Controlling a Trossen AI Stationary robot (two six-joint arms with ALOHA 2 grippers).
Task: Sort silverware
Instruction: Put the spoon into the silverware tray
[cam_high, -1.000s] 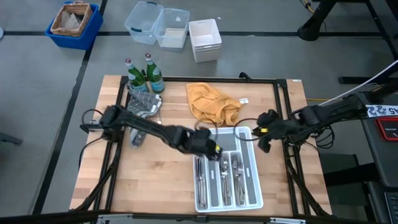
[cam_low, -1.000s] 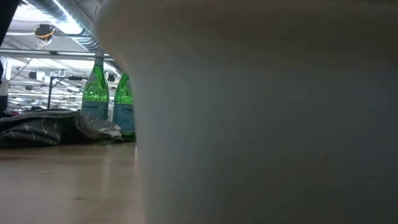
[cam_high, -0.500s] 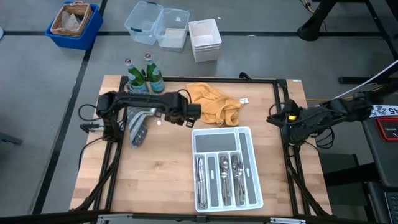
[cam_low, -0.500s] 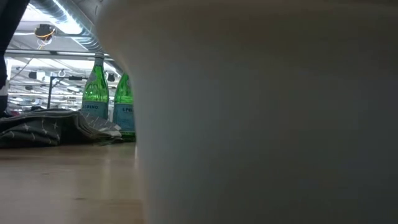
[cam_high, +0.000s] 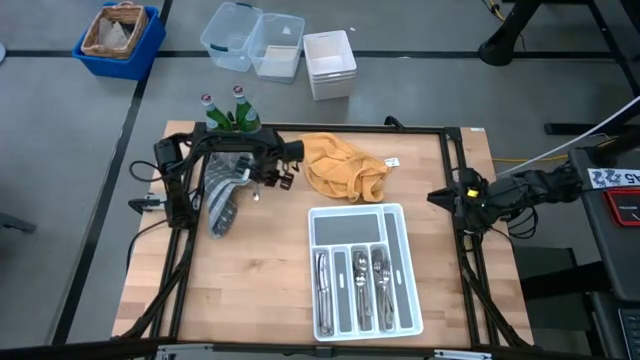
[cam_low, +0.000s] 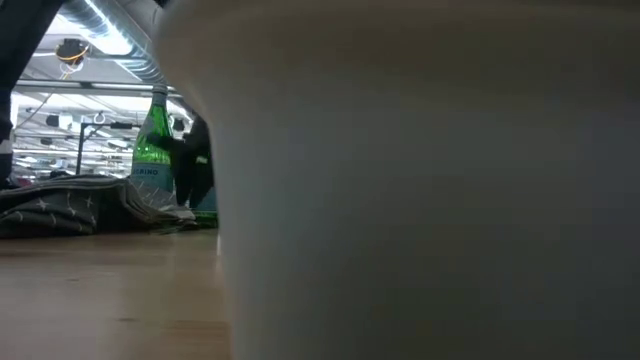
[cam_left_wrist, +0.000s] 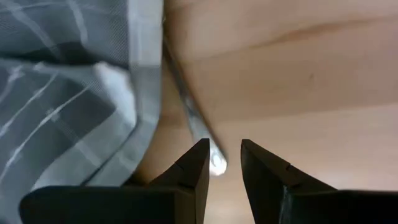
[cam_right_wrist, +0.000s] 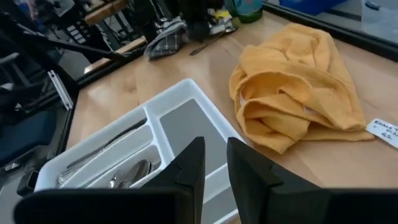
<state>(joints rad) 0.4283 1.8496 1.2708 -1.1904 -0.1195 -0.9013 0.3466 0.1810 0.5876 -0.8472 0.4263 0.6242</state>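
Two green glass bottles (cam_high: 228, 113) stand just behind the left gripper (cam_high: 270, 180), at the table's far edge. One grey plaid cloth (cam_high: 224, 190) lies right beside that gripper and one yellow cloth (cam_high: 341, 165) lies a little way off on its other side. One white compartmented tray (cam_high: 396, 221) sits well apart from it, toward the near edge of the wooden table (cam_high: 250, 290). Three of the tray's narrow slots hold silverware (cam_high: 362, 282); the pieces lie packed together lengthwise and their number cannot be told. One more slim silver utensil (cam_left_wrist: 189, 117) lies on the bare wood, partly tucked under the hem of the plaid cloth, its rounded end directly below the left gripper's fingertips (cam_left_wrist: 198, 167). Those fingers stand a narrow gap apart, empty, poised over the utensil's end; they do not touch it. The right gripper (cam_high: 442, 196) waits at the table's right edge, off to the side of the tray, its fingers (cam_right_wrist: 189, 163) likewise slightly parted with nothing between them, the tray and the yellow cloth lying ahead of it. In the low view the tray's white wall fills most of the picture, with a bottle and the plaid cloth beyond.
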